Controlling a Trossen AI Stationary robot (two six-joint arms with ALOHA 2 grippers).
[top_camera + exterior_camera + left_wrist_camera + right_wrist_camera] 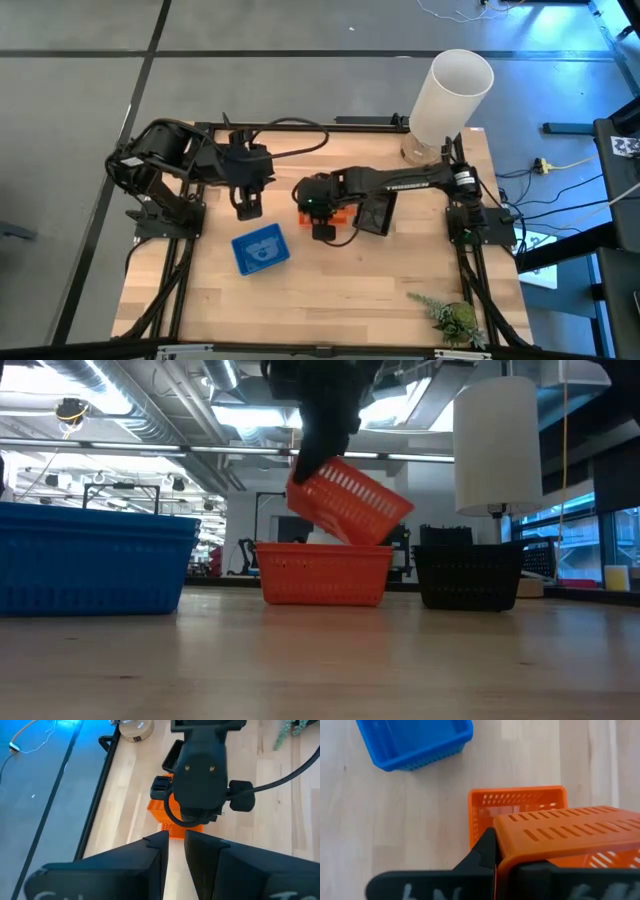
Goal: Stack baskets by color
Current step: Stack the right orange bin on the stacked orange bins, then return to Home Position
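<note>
My right gripper (495,855) is shut on an orange basket (345,500) and holds it in the air over a second orange basket (322,572), which rests flat on its base near the table's middle. In the high view my right gripper (322,222) covers both. A black basket (375,213) sits on the table just right of them, and a blue basket (260,248) lies nearer the front left. My left gripper (248,205) hangs above the table left of the orange baskets. A narrow gap shows between its fingers (155,847), with nothing in it. My right gripper pinches the upper wall of the lifted orange basket at its rim (501,851), one finger (485,850) outside and the other hidden inside. The fingers slant down from above. The basket hangs tilted below them, its low corner (350,542) close over the lower orange basket's rim.
A tall white cylinder (450,95) stands at the table's far right corner. A small green plant (455,320) lies at the near right corner. Bare wood (340,300) shows along the front of the table.
</note>
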